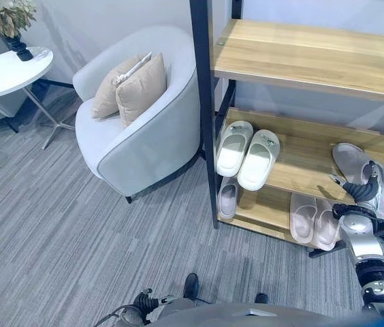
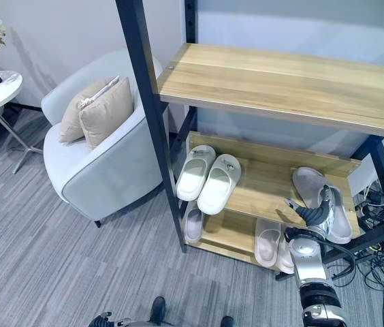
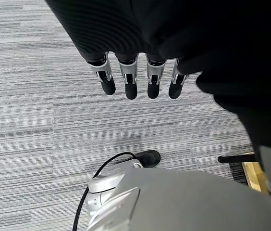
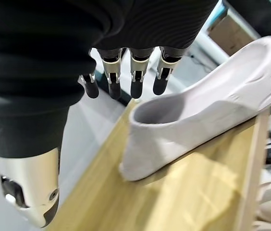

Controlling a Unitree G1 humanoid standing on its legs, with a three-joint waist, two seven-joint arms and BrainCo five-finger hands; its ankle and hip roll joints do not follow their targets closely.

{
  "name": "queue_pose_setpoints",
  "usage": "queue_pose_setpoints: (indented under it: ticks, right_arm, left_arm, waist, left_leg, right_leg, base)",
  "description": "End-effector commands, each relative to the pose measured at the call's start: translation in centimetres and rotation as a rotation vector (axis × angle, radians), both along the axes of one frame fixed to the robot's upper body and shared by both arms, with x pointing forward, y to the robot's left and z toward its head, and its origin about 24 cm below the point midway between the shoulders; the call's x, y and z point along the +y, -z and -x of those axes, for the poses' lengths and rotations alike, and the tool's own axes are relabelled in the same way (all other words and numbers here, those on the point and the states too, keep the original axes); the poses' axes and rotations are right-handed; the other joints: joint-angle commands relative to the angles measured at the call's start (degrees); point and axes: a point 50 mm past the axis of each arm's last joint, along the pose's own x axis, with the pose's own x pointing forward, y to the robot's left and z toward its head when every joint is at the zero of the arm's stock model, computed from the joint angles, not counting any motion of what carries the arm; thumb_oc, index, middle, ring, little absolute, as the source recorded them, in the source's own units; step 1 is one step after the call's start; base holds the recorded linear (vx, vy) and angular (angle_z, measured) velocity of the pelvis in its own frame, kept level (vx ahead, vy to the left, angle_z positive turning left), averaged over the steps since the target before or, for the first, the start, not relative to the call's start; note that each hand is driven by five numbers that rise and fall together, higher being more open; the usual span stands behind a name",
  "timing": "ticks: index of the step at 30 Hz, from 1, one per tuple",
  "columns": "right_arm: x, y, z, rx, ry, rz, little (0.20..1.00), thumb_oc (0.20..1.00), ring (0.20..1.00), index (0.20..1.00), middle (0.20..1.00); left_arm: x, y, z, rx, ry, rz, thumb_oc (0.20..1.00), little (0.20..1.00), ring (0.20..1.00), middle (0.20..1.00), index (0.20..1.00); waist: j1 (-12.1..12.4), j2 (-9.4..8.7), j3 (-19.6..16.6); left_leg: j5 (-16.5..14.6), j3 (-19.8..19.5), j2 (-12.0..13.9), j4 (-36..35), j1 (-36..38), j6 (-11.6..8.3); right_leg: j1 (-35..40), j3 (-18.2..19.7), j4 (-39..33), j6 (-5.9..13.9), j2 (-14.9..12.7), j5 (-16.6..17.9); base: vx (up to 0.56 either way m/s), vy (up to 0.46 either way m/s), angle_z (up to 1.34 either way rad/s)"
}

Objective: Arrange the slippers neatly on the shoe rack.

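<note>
Just beyond the right hand (image 4: 126,77), on the middle shelf of the shoe rack (image 2: 274,88), lies one grey slipper (image 2: 311,184), soft and matte, flat on its sole. From its wrist camera the slipper shows a hollow opening with the sole resting on the wooden board, and the hand's fingers hang straight and spread, just short of the slipper's rim, holding nothing. To the hand's left on the same shelf sits a white pair (image 1: 248,153), side by side, toes toward the wall. Below the hand on the bottom shelf rests a pale pink pair (image 1: 312,218), and further left a single grey slipper (image 1: 227,197). Far to the left stand a grey armchair (image 1: 151,136) with two beige cushions (image 1: 129,87) and a white side table (image 1: 5,71). Over grey carpet (image 3: 30,120), the left hand (image 3: 140,79) hangs with fingers straight and loose, empty.
</note>
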Motion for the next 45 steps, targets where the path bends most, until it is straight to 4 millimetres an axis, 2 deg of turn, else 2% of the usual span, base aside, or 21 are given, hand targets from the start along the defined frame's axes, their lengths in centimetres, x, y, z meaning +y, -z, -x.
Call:
queue_pose_setpoints:
  ticks: [1, 7, 17, 22, 27, 32, 39, 40, 45]
  right_arm:
    - [-1.2, -2.8, -0.9, -0.108, 0.025, 0.075, 1.0, 1.0, 1.0, 1.0, 1.0]
    - [-0.8, -2.4, -0.7, -0.117, 0.047, 0.042, 1.0, 1.0, 1.0, 1.0, 1.0]
    - [-1.1, -3.3, -2.0, -0.182, 0.089, -0.057, 1.0, 1.0, 1.0, 1.0, 1.0]
    - [-1.0, -1.9, -2.3, -0.129, 0.092, -0.15, 1.0, 1.0, 1.0, 1.0, 1.0]
    - [-0.5, -1.4, -3.0, -0.116, 0.079, -0.233, 1.0, 1.0, 1.0, 1.0, 1.0]
    - [0.4, -1.9, -4.6, -0.145, 0.007, -0.332, 1.0, 1.0, 1.0, 1.0, 1.0]
    - [3.4, -3.6, -6.6, -0.285, -0.104, -0.471, 1.0, 1.0, 1.0, 1.0, 1.0]
    - [4.5, -3.8, -6.5, -0.303, -0.15, -0.468, 1.0, 1.0, 1.0, 1.0, 1.0]
    - [5.4, -2.9, -5.8, -0.296, -0.171, -0.515, 1.0, 1.0, 1.0, 1.0, 1.0]
  left_arm:
    - [-1.0, 0.2, -0.9, 0.017, 0.005, 0.003, 1.0, 1.0, 1.0, 1.0, 1.0]
    - [-1.1, 0.1, -1.2, 0.011, -0.006, 0.002, 1.0, 1.0, 1.0, 1.0, 1.0]
    - [-0.8, 0.2, -0.8, 0.031, -0.024, -0.009, 1.0, 1.0, 1.0, 1.0, 1.0]
    - [-0.5, 0.2, -0.8, 0.035, -0.035, -0.015, 1.0, 1.0, 1.0, 1.0, 1.0]
    - [-0.1, 0.1, -0.7, 0.041, -0.049, -0.024, 1.0, 1.0, 1.0, 1.0, 1.0]
    - [0.3, 0.1, -0.6, 0.044, -0.053, -0.028, 1.0, 1.0, 1.0, 1.0, 1.0]
    - [-0.2, 0.2, -0.6, 0.049, -0.056, -0.013, 1.0, 1.0, 1.0, 1.0, 1.0]
    - [-0.3, 0.1, -1.1, 0.037, -0.065, -0.01, 1.0, 1.0, 1.0, 1.0, 1.0]
    - [-0.2, 0.0, -1.7, 0.02, -0.082, -0.008, 1.0, 1.0, 1.0, 1.0, 1.0]
  waist:
    - [1.5, -1.46, 0.5]
    - [0.8, -1.36, 0.6]
    - [0.7, -1.75, 0.6]
    - [0.7, -2.04, 0.8]
    - [0.8, -2.11, 1.1]
    - [0.9, -2.21, 1.7]
    - [0.8, -2.22, 1.9]
    - [0.7, -2.3, 1.9]
    - [0.7, -2.6, 1.5]
  left_leg:
    - [-7.4, -0.3, -1.1, 0.4, 2.0, -0.06]
    - [-7.6, 0.4, -1.1, 0.4, 2.1, 0.01]
    - [-7.7, 1.0, -1.1, 0.4, 2.0, 0.04]
    - [-7.7, 1.2, -1.0, 0.4, 2.0, -0.03]
    - [-7.5, 1.6, -0.9, 0.4, 1.8, -0.09]
    - [-7.2, 1.9, -0.7, 0.4, 1.4, -0.22]
    - [-7.1, 2.0, -0.5, 0.4, 1.4, -0.3]
    - [-7.2, 1.9, -0.5, 0.4, 1.6, -0.27]
    - [-7.3, 1.8, -0.5, 0.4, 1.8, -0.24]
  right_leg:
    - [1.6, -0.3, 0.7, 2.41, -1.8, -2.4]
    - [1.3, 0.3, 0.7, 2.4, -1.8, -2.3]
    - [0.8, 0.9, 0.7, 2.36, -1.6, -2.1]
    - [0.7, 1.1, 0.7, 2.29, -1.6, -2.0]
    - [0.4, 1.2, 0.7, 2.35, -1.6, -1.9]
    - [0.0, 1.3, 0.7, 2.27, -1.7, -1.8]
    - [0.3, 1.2, 0.7, 2.07, -1.5, -1.9]
    - [0.6, 1.1, 0.7, 2.07, -1.5, -1.9]
    - [0.9, 0.7, 0.7, 2.08, -1.7, -1.9]
  base:
    - [0.0, 0.0, 0.0]
    - [0.0, 0.0, 0.0]
    - [0.01, -0.004, -0.02]
    - [0.01, -0.006, 0.0]
    - [0.02, -0.023, -0.06]
    - [0.01, -0.015, -0.04]
    - [0.0, 0.005, -0.01]
    - [0.0, 0.0, 0.0]
    - [0.0, 0.023, 0.06]
